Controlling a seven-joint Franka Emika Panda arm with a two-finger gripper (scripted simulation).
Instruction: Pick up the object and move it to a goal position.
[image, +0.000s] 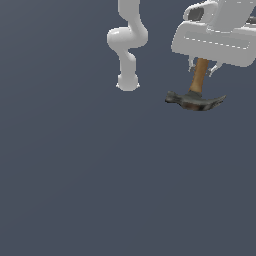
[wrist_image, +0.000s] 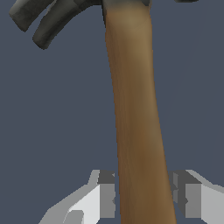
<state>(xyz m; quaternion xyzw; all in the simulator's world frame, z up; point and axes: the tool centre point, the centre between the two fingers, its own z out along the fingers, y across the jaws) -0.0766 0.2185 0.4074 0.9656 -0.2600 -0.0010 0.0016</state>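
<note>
The object is a small claw hammer (image: 195, 100) with a brown wooden handle and a dark metal head. It hangs head-down in the upper right of the exterior view, lifted off the grey floor. My gripper (image: 202, 68) is shut on the handle's upper part, and the white hand covers the handle's end. In the wrist view the hammer handle (wrist_image: 132, 92) runs between my gripper's (wrist_image: 143, 197) two fingers, with a grey pad (wrist_image: 107, 196) pressed on each side. The curved claw (wrist_image: 41, 19) shows at the far end of the handle.
The arm's white links and base (image: 127, 47) stand in the upper middle of the exterior view, to the exterior view's left of the hammer. A plain dark grey floor (image: 100, 175) fills everything else.
</note>
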